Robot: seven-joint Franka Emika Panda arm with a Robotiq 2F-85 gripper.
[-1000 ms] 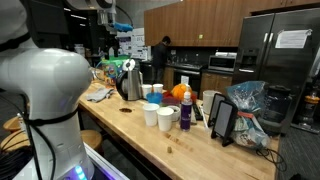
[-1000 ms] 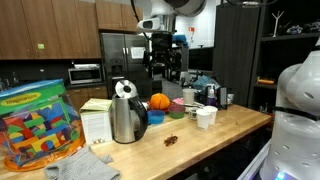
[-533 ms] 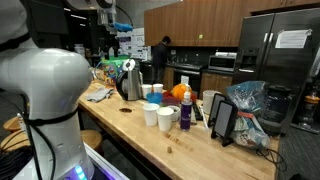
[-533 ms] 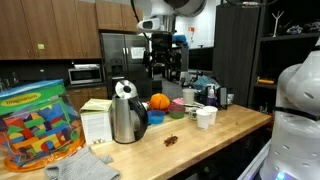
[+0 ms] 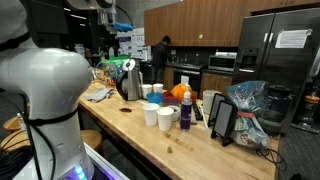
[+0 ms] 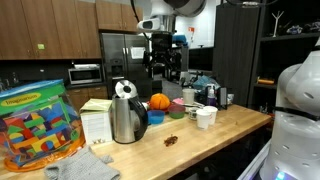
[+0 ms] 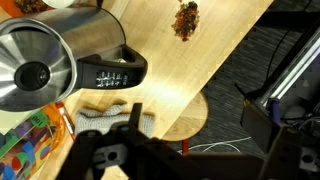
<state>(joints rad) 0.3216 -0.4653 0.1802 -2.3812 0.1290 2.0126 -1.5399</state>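
Observation:
My gripper [image 6: 162,62] hangs high above the wooden counter's edge, beside the steel kettle [image 6: 125,115], and touches nothing. Its fingers look spread apart and empty. In an exterior view it hangs at the far end of the counter [image 5: 110,45], near the kettle [image 5: 130,82]. In the wrist view the kettle [image 7: 50,65] lies at the upper left, a small brown crumbly clump [image 7: 185,18] lies on the wood, and the dark gripper [image 7: 165,150] fills the bottom edge.
White paper cups [image 6: 205,118] and an orange [image 6: 158,102] pumpkin stand past the kettle. A bag of coloured blocks [image 6: 38,125] and a grey cloth [image 6: 85,168] lie at the near end. A round wooden stool [image 7: 185,115] stands beside the counter edge.

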